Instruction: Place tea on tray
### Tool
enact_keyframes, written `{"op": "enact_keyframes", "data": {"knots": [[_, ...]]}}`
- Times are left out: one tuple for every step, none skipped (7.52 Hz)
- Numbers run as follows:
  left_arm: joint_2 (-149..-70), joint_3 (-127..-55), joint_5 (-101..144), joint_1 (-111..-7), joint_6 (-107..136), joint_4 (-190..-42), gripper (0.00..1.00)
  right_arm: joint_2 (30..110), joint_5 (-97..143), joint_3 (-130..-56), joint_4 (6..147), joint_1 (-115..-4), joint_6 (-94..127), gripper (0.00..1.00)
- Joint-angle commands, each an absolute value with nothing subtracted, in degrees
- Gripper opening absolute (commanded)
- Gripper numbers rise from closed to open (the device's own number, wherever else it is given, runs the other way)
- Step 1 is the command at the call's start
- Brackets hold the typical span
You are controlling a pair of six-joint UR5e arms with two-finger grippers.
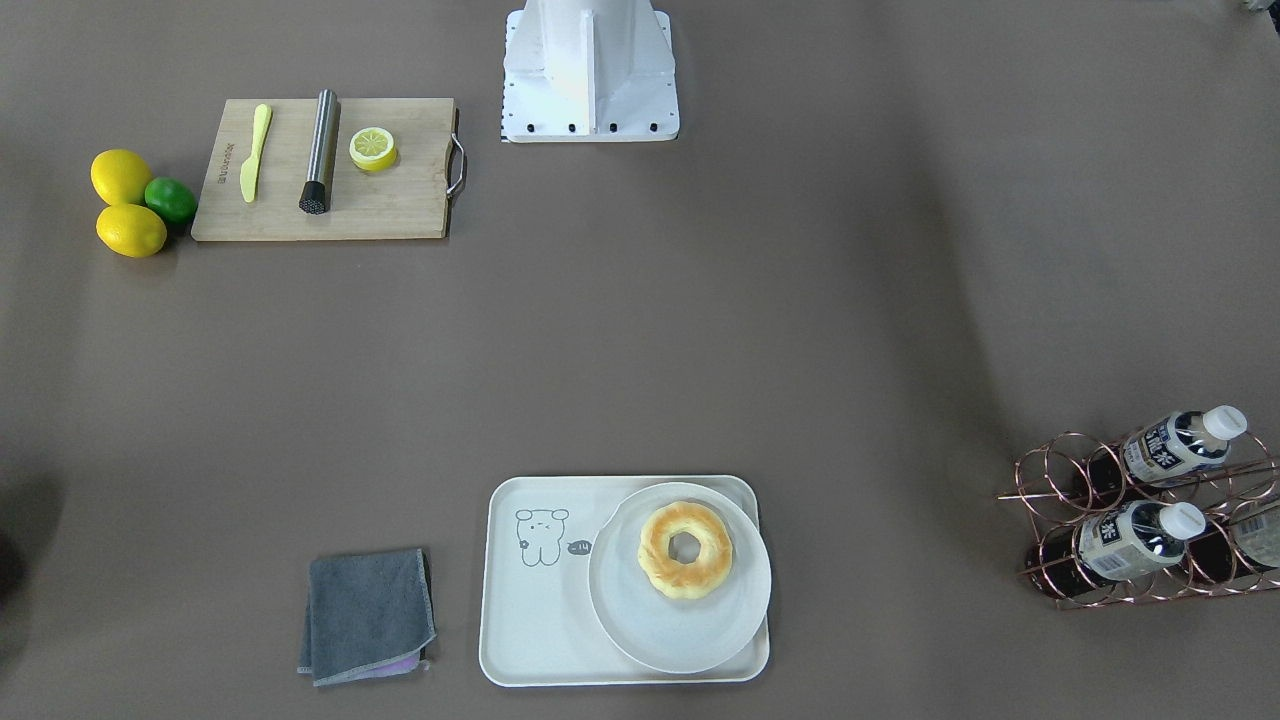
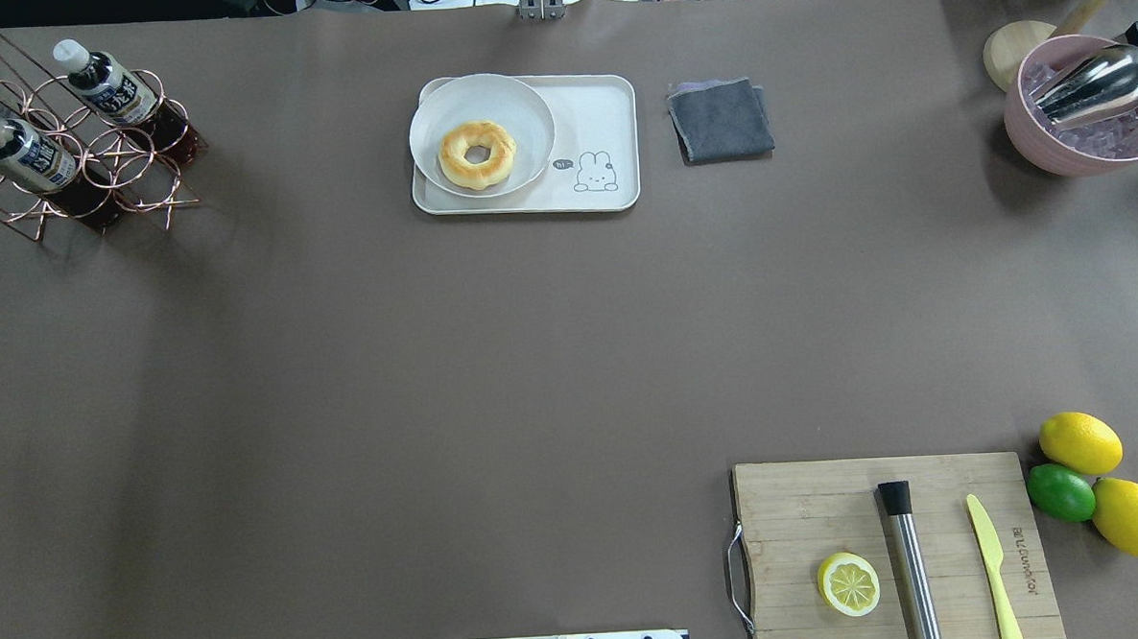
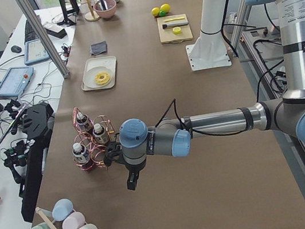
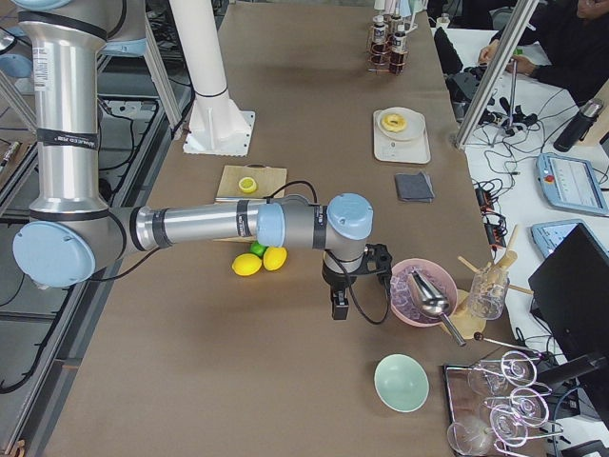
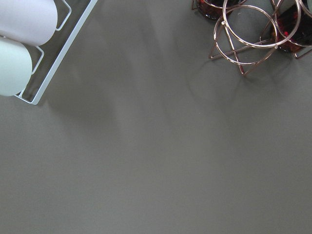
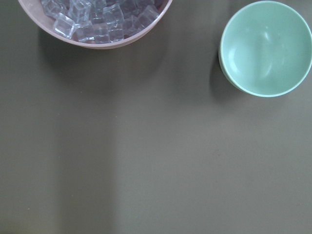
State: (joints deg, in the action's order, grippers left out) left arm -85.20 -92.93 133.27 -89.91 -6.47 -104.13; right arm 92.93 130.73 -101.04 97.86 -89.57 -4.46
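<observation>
Overhead exterior shows the tea (image 2: pixel 36 160) leaning cap-up in the rack (image 2: pixel 111 171) at far left, well apart from the tray (image 2: pixel 607 97). The left gripper (image 3: pixel 133 180) hangs just beside the rack, much nearer than the right gripper (image 4: pixel 340 305). Whether either gripper's fingers are apart cannot be told.
</observation>
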Motion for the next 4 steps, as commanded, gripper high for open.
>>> {"op": "enact_keyframes", "data": {"knots": [[-86.04,-92.99,132.98,-89.83,-6.33,-103.98,0.99,94.21,131.22,-101.16,97.91,-92.1,-4.66,1.0],[-86.13,-92.99,133.15,-89.74,-6.07,-104.24,0.99,94.22,131.31,-101.16,97.91,-92.11,-4.66,1.0],[-86.13,-93.16,133.33,-89.48,-5.98,-104.15,0.99,94.04,131.31,-100.99,97.65,-92.11,-4.75,1.0],[-86.13,-93.16,133.42,-87.04,-5.89,-104.24,0.99,94.04,131.4,-101.07,97.65,-92.11,-4.75,1.0]]}}
